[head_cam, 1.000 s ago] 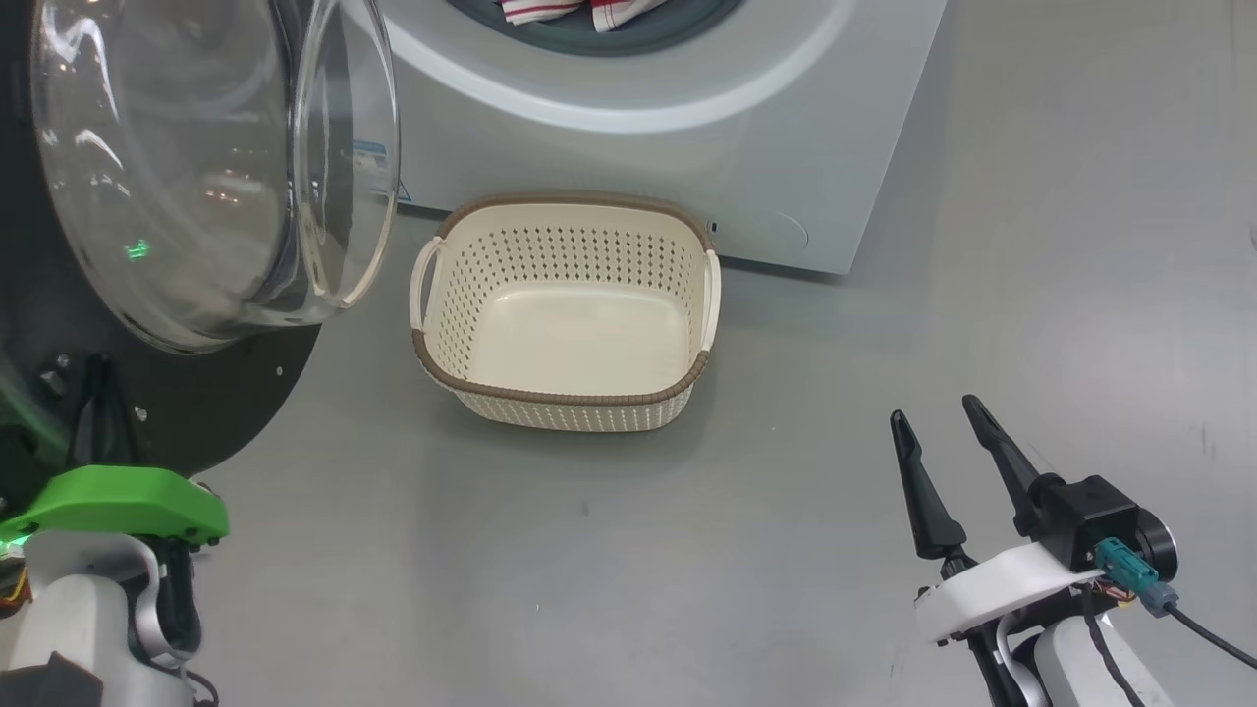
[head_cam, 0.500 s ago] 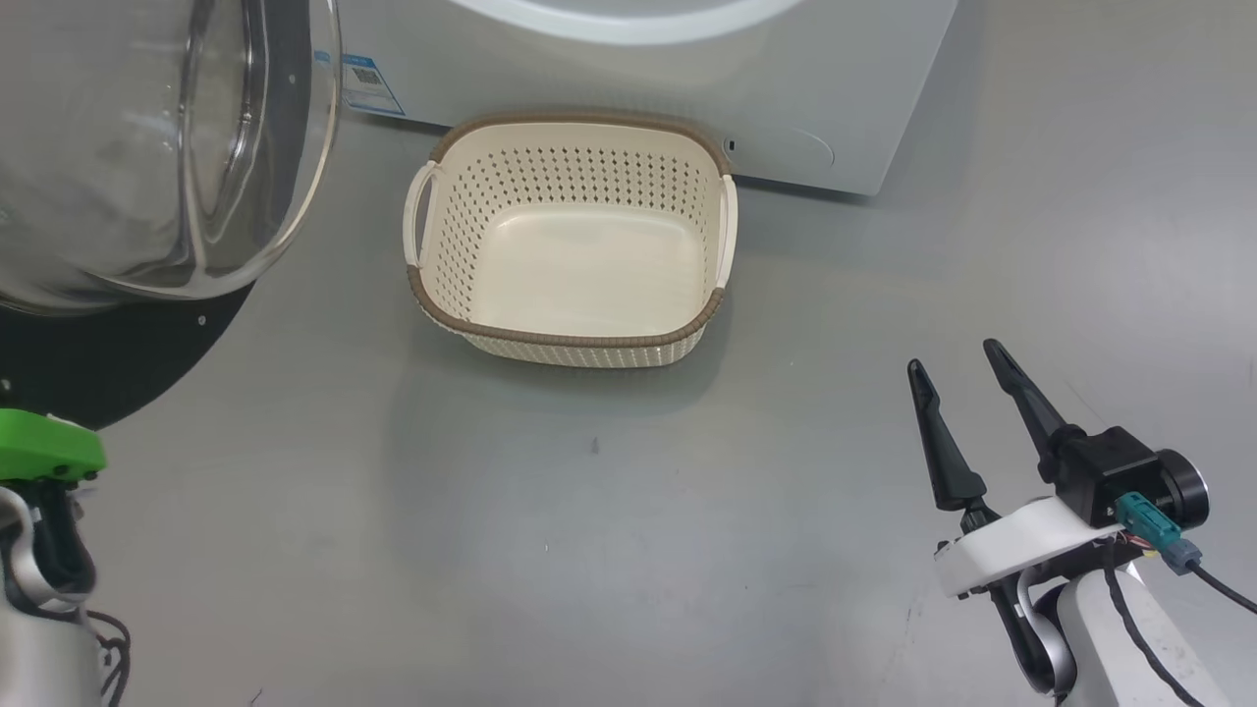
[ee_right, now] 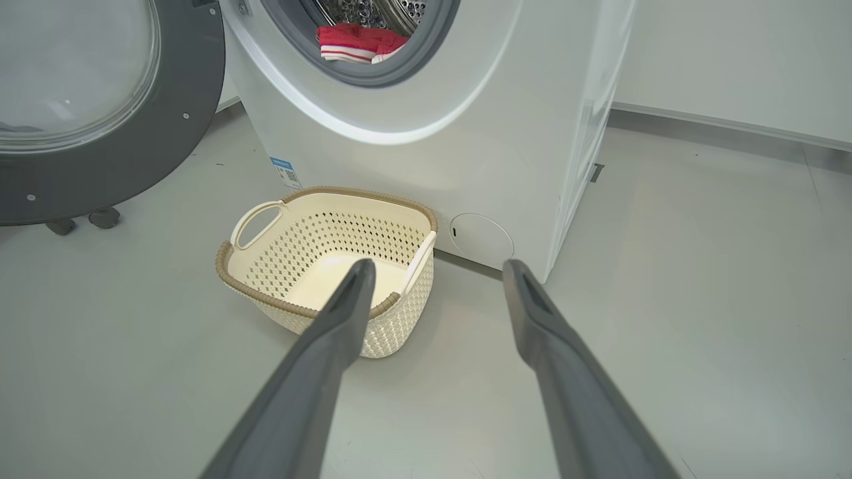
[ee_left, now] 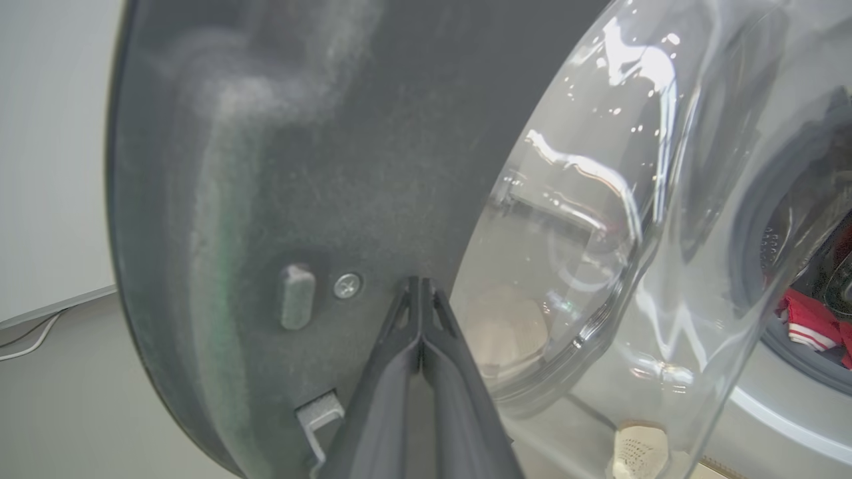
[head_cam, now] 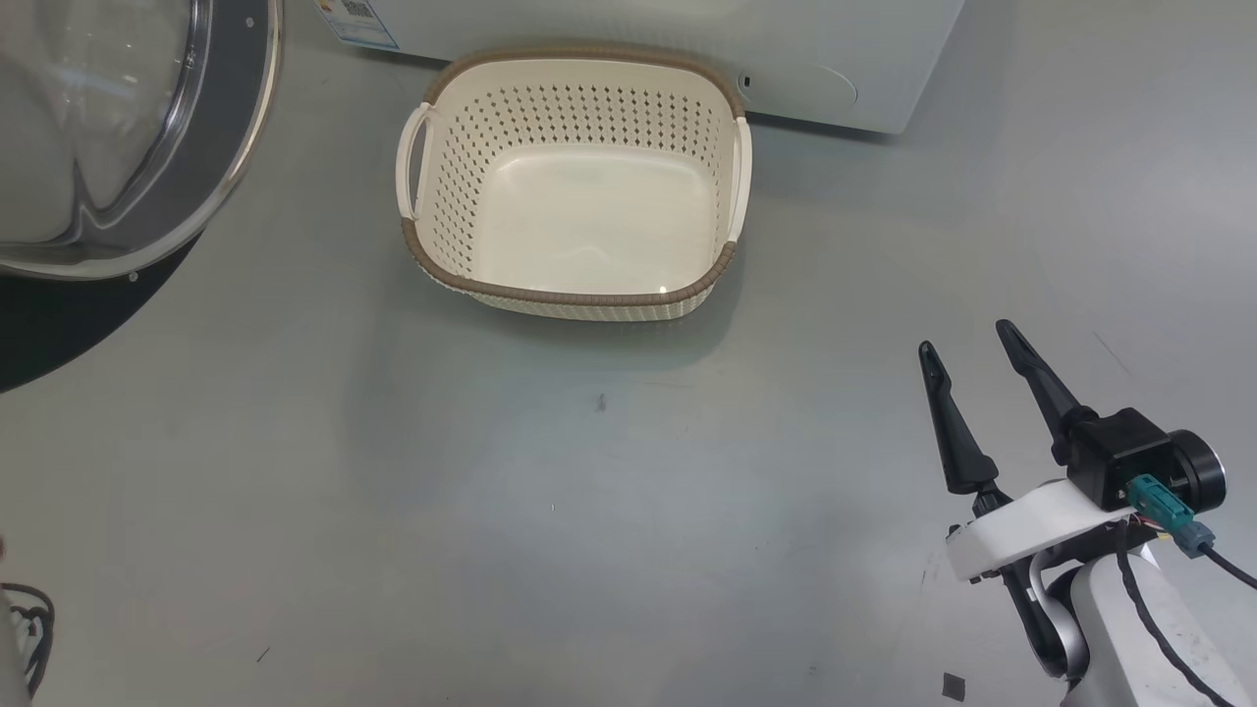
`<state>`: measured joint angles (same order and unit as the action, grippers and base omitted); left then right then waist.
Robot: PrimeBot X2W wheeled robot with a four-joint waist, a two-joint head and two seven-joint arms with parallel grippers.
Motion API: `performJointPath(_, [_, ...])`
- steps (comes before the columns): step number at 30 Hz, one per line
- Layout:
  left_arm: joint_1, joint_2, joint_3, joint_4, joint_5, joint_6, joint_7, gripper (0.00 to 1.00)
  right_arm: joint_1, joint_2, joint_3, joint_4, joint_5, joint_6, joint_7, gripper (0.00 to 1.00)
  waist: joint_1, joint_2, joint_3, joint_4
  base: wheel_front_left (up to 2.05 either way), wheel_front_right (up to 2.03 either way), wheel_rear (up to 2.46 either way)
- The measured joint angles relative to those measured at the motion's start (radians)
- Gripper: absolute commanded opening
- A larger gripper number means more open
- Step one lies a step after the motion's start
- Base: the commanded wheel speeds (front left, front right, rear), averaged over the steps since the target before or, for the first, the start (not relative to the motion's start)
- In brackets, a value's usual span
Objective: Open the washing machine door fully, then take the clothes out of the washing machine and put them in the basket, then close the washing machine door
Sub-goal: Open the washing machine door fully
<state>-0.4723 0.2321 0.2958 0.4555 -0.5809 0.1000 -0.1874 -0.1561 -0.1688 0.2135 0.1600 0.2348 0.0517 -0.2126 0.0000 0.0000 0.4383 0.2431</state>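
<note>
The washing machine door point(head_cam: 59, 324) stands swung open at the upper left, its glass bowl point(head_cam: 88, 118) bulging from the black rim. My left gripper point(ee_left: 419, 285) is shut with nothing in it, its tips close against the door's dark inner face point(ee_left: 299, 166) beside a screw. Inside the washing machine point(ee_right: 466, 153) lie the red and white clothes point(ee_right: 356, 41), also visible through the glass as clothes point(ee_left: 809, 322). The cream basket point(head_cam: 589, 293) sits empty on the floor in front of the machine. My right gripper point(head_cam: 965, 338) hovers open to the right of the basket point(ee_right: 399, 319); the gripper point(ee_right: 438, 264) points toward it.
Grey floor spreads around the basket and to the machine's right. A round cover point(ee_right: 480, 239) sits low on the machine's front. Dark castors point(ee_right: 100, 216) show under the open door. A white wall and skirting run behind at the right.
The head camera has tilted down, so the whole picture slid upward; the drum opening and my left arm's green part left that view. The right gripper stays open.
</note>
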Motion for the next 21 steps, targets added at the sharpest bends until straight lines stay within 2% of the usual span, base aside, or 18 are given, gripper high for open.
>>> performJointPath(12, [-0.046,0.005,0.003,0.052,-0.002,0.0,-0.018,0.0,-0.017,-0.015,-0.013,-0.005,0.001,-0.001,0.001,1.0,0.0,0.0,0.033,0.005,0.0,0.0,0.0])
performJointPath(21, [-0.051,-0.002,-0.023,0.101,0.01,-0.019,-0.035,0.0,-0.02,-0.003,-0.01,0.021,0.004,-0.001,-0.004,1.0,0.0,0.0,-0.001,0.008,0.0,0.0,0.0])
